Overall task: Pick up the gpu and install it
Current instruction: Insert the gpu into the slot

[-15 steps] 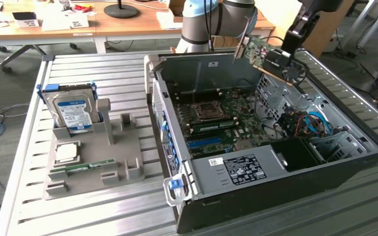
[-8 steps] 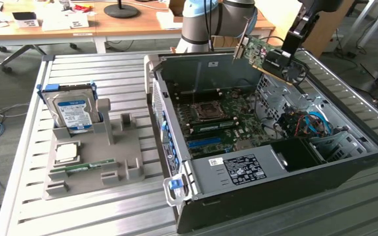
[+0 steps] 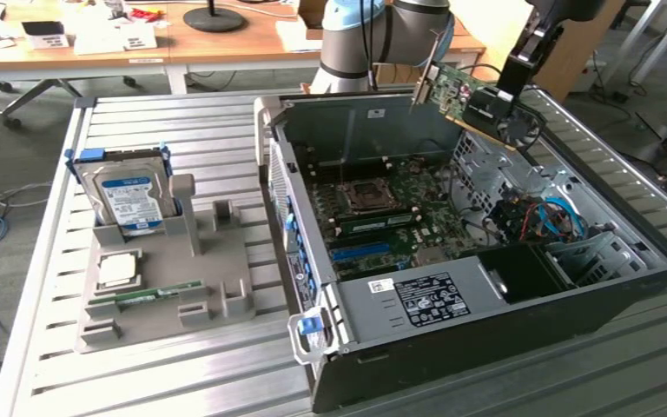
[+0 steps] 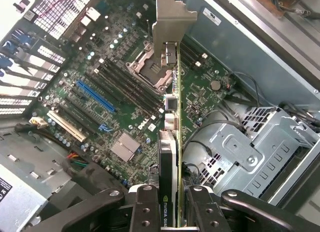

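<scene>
Gripper (image 4: 172, 208) clamped narrow on gpu (image 4: 169, 147). Card sits edge-on btwn the fingers, in air above motherboard (image 4: 117, 87), inside open pc case (image 3: 507, 304), not touching. Prob best: card upright, edge lined w/ blue slot (image 4: 96, 96), bracket toward case rear, no twist.

Lettering on the gpu (image 4: 169, 142): white print along its dark face, right at the pincer (image 4: 172, 192), reads "NVIDIA", then "QUA" running out of the picture. On the motherboard (image 4: 120, 87) there's a small round battery, too small to read. Over in the exterior view, the hard drive (image 3: 128, 198) carries a blue-and-white label, and the grey box (image 3: 426, 304) in the computer case has a black-and-white one with a white sticker beside it. The print on all three is too fine to make out.
</scene>
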Available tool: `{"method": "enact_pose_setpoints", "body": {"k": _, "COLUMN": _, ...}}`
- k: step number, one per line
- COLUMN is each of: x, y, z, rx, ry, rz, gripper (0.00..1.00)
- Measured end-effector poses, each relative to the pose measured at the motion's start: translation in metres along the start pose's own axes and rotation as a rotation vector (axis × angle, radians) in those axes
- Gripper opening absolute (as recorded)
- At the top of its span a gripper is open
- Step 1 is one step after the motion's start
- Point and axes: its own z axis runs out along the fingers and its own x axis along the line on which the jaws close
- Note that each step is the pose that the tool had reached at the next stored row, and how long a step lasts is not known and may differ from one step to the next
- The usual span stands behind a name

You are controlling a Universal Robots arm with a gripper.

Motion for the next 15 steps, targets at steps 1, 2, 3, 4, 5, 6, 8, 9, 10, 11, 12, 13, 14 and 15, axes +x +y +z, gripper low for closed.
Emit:
{"method": "enact_pose_setpoints", "body": {"k": 1, "x": 0.0000, "y": 0.0000, "z": 0.0000, "rx": -0.0002, "ry": 0.0002, "rz": -0.003, "gripper": 0.27}}
{"method": "enact_pose_setpoints", "body": {"k": 2, "x": 0.0000, "y": 0.0000, "z": 0.0000, "rx": -0.0002, "ry": 0.0004, "rz": -0.008, "gripper": 0.27}}
{"method": "enact_pose_setpoints", "body": {"k": 3, "x": 0.0000, "y": 0.0000, "z": 0.0000, "rx": -0.0005, "ry": 0.0008, "rz": -0.015, "gripper": 0.27}}
{"method": "enact_pose_setpoints", "body": {"k": 4, "x": 0.0000, "y": 0.0000, "z": 0.0000, "rx": -0.0007, "ry": 0.0013, "rz": -0.025, "gripper": 0.27}}
{"method": "enact_pose_setpoints", "body": {"k": 5, "x": 0.0000, "y": 0.0000, "z": 0.0000, "rx": -0.0008, "ry": 0.0018, "rz": -0.035, "gripper": 0.27}}
{"method": "enact_pose_setpoints", "body": {"k": 6, "x": 0.0000, "y": 0.0000, "z": 0.0000, "rx": -0.0012, "ry": 0.0024, "rz": -0.046, "gripper": 0.27}}
{"method": "enact_pose_setpoints", "body": {"k": 8, "x": 0.0000, "y": 0.0000, "z": 0.0001, "rx": -0.0018, "ry": 0.0037, "rz": -0.073, "gripper": 0.27}}
{"method": "enact_pose_setpoints", "body": {"k": 9, "x": 0.0000, "y": 0.0000, "z": 0.0001, "rx": -0.0021, "ry": 0.0044, "rz": -0.086, "gripper": 0.27}}
{"method": "enact_pose_setpoints", "body": {"k": 10, "x": 0.0000, "y": 0.0000, "z": 0.0001, "rx": -0.0023, "ry": 0.0051, "rz": -0.100, "gripper": 0.27}}
{"method": "enact_pose_setpoints", "body": {"k": 11, "x": 0.0000, "y": 0.0000, "z": 0.0001, "rx": -0.0027, "ry": 0.0058, "rz": -0.114, "gripper": 0.27}}
{"method": "enact_pose_setpoints", "body": {"k": 12, "x": 0.0000, "y": 0.0000, "z": 0.0001, "rx": -0.0030, "ry": 0.0066, "rz": -0.128, "gripper": 0.27}}
{"method": "enact_pose_setpoints", "body": {"k": 13, "x": 0.0000, "y": 0.0000, "z": 0.0001, "rx": -0.0033, "ry": 0.0073, "rz": -0.142, "gripper": 0.27}}
{"method": "enact_pose_setpoints", "body": {"k": 14, "x": 0.0000, "y": 0.0000, "z": 0.0001, "rx": -0.0036, "ry": 0.0081, "rz": -0.157, "gripper": 0.27}}
{"method": "enact_pose_setpoints", "body": {"k": 15, "x": 0.0000, "y": 0.0000, "z": 0.0000, "rx": -0.0040, "ry": 0.0089, "rz": -0.172, "gripper": 0.27}}
